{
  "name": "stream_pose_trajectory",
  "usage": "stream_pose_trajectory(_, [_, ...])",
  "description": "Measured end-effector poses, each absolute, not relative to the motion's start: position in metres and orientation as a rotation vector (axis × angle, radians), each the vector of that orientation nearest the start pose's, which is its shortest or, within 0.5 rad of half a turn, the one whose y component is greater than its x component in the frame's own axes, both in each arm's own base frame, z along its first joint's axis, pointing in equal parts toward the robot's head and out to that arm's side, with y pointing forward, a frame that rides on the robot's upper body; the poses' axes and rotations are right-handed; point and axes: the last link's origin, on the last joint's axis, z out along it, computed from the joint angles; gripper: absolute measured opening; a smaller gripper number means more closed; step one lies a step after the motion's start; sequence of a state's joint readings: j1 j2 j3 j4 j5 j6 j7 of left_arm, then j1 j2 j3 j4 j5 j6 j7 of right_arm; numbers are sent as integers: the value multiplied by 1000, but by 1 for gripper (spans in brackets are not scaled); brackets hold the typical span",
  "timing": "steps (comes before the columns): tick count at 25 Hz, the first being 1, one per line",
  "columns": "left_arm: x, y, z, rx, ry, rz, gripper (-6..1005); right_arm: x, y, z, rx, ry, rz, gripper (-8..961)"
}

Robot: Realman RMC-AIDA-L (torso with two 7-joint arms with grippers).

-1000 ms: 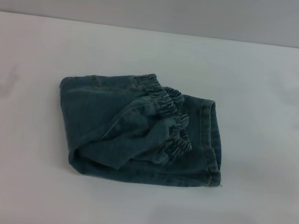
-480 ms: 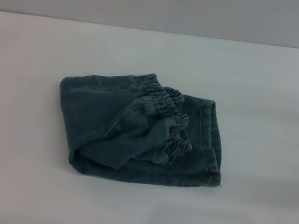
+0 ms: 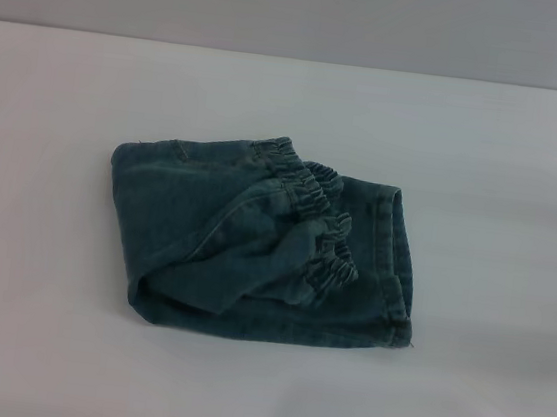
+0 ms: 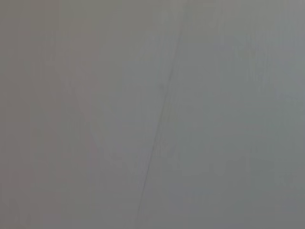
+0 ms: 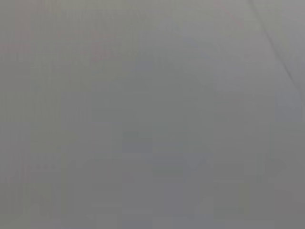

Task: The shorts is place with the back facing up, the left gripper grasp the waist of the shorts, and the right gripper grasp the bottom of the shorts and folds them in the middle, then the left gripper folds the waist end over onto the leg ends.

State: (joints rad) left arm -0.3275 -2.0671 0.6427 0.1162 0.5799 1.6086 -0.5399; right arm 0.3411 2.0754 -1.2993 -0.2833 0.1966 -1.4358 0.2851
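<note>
- Shorts (image 3: 255, 241) lie folded in the middle of the white counter (image 3: 504, 174), nothing touching them.
- Ruffled waist (image 3: 315, 223) rests on top of the fold, just beside the leg ends (image 3: 396, 262) on the right side.
- Neither gripper appears in any view, so whether the jaws are open or closed cannot be told.

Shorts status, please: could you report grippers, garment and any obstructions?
Both grippers out of view. Shorts folded on the white table, waist lying over near the leg ends. Nothing else in the way.
</note>
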Motion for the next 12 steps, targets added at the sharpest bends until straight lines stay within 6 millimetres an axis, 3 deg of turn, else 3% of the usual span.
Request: stream_pose_trajectory(12, [-353,278,84,-1211,-437,-1081,762,331,321,98,-1099,337,970,579])
